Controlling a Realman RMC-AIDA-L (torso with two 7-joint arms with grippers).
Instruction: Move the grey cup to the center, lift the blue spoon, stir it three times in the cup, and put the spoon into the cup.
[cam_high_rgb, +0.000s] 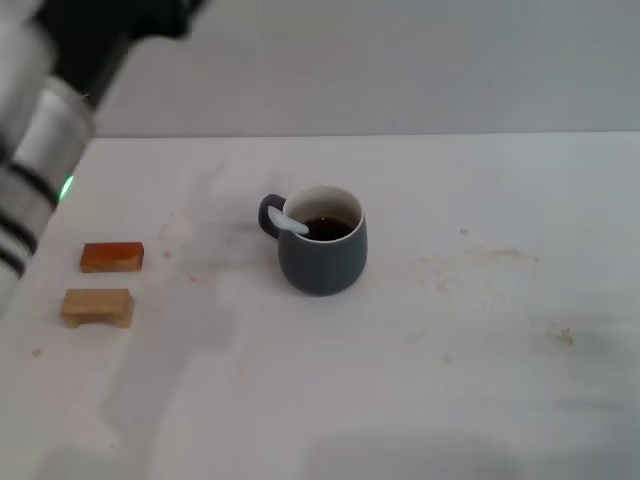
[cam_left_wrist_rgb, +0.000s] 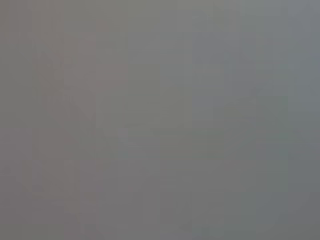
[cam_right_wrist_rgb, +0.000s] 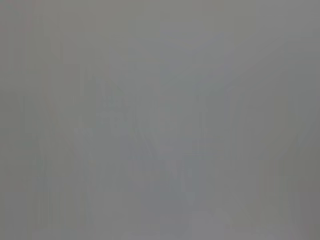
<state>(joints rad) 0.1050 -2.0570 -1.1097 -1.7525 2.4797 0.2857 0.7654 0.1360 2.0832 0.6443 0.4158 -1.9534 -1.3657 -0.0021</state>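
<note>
The grey cup (cam_high_rgb: 321, 250) stands upright near the middle of the white table, its handle turned to the left, with dark liquid inside. The blue spoon (cam_high_rgb: 289, 223) rests in the cup, its pale handle leaning over the rim on the handle side. Part of my left arm (cam_high_rgb: 45, 120) rises at the far left, high above the table; its gripper is out of view. The right arm and its gripper do not show. Both wrist views show only a flat grey field.
An orange block (cam_high_rgb: 112, 257) and a tan wooden block (cam_high_rgb: 97, 306) lie at the table's left side. The white table (cam_high_rgb: 480, 330) has faint stains to the right of the cup. A grey wall stands behind the table.
</note>
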